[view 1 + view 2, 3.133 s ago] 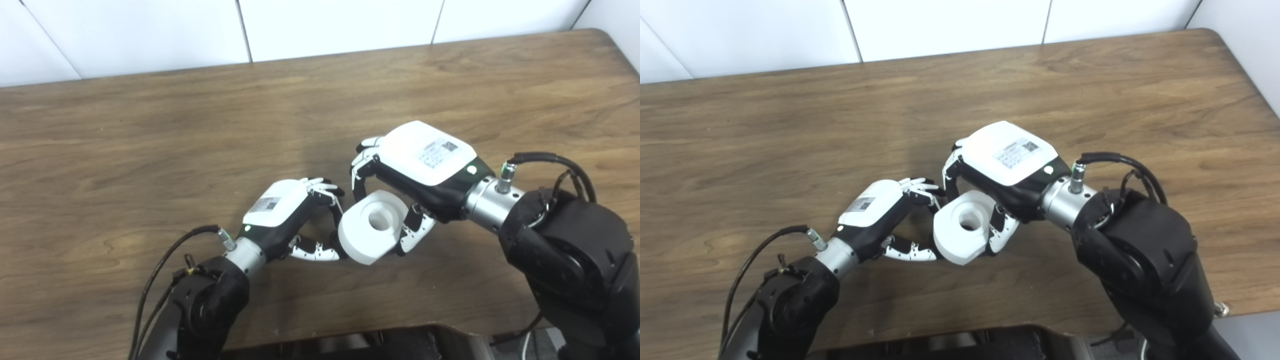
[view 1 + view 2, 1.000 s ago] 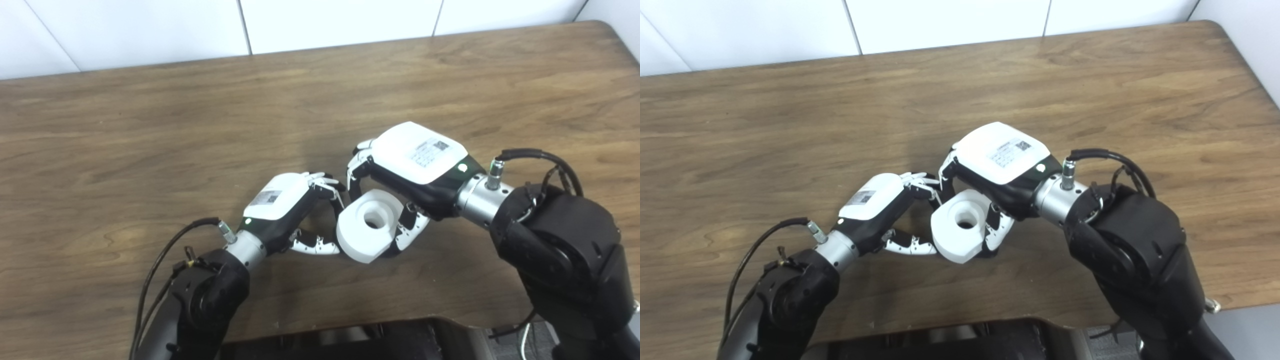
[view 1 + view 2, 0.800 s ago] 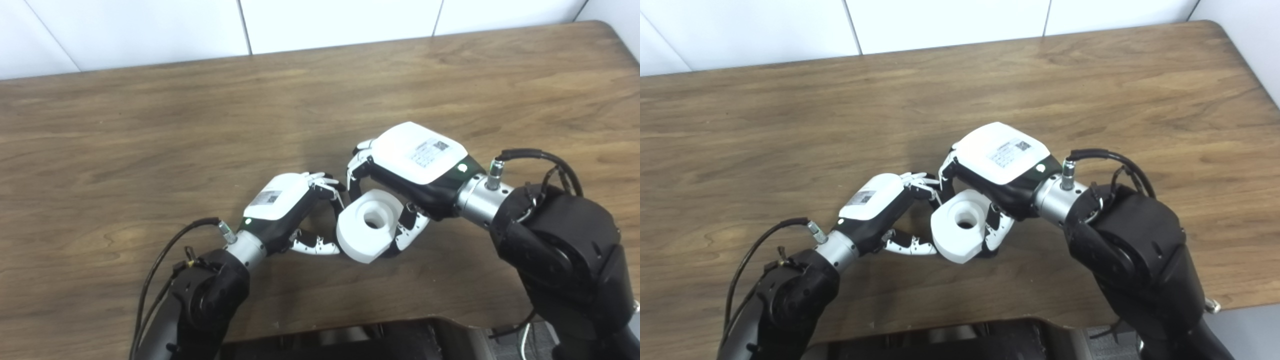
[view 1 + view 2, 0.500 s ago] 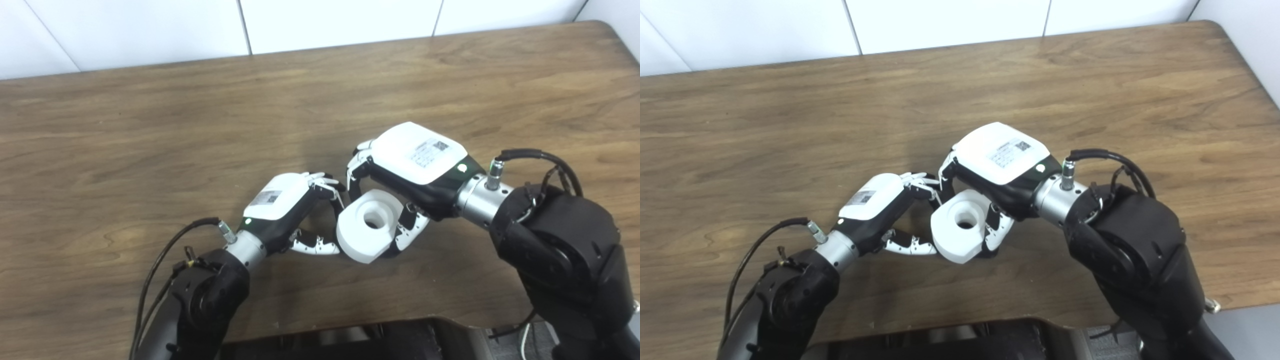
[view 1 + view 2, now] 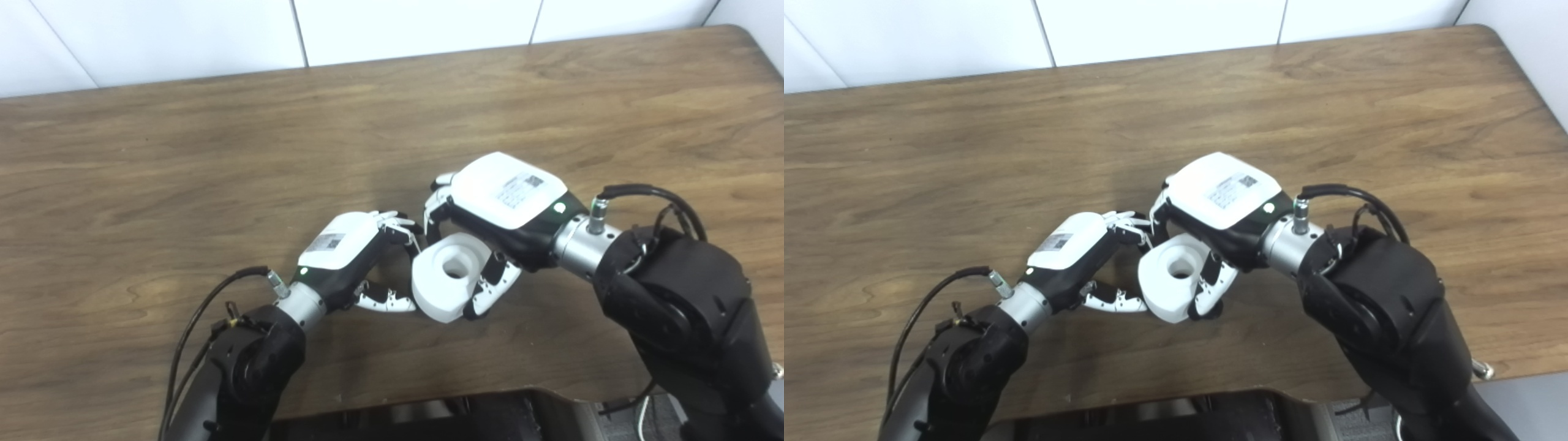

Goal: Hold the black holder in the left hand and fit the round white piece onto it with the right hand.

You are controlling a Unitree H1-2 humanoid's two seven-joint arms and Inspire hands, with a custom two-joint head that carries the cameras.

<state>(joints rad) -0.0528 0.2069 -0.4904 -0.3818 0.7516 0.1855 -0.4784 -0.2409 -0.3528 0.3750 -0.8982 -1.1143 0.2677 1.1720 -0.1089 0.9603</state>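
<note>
A: Item one, table [image 5: 184, 153]. Brown wood grain, fills most of the frame; white wall [image 5: 398, 24] panels along the top edge.

B: Item two?

A: White piece [image 5: 450, 278]. Round, thick, with a hole through its middle. Located just below frame centre, tilted, hole facing up toward the cameras.

B: Held by what?

A: Right hand [image 5: 496, 211]. Arm enters from the lower right. White back plate with a label faces up. Its fingers [image 5: 436, 208] curl over the far edge of the white piece, and the thumb presses the near right edge, so the piece is gripped between them.

B: Item three, left hand?

A: Left hand [image 5: 1078, 251]. Arm enters from the lower left. Sits just left of the white piece. Upper fingers are curled, tips near the right hand's fingers; the thumb reaches toward the piece's left side and appears to touch it. Whether it grips anything, I cannot tell.

B: Holder?

A: Only a dark form shows between the left hand's curled fingers and the white piece; cannot be made out as a holder.
</note>
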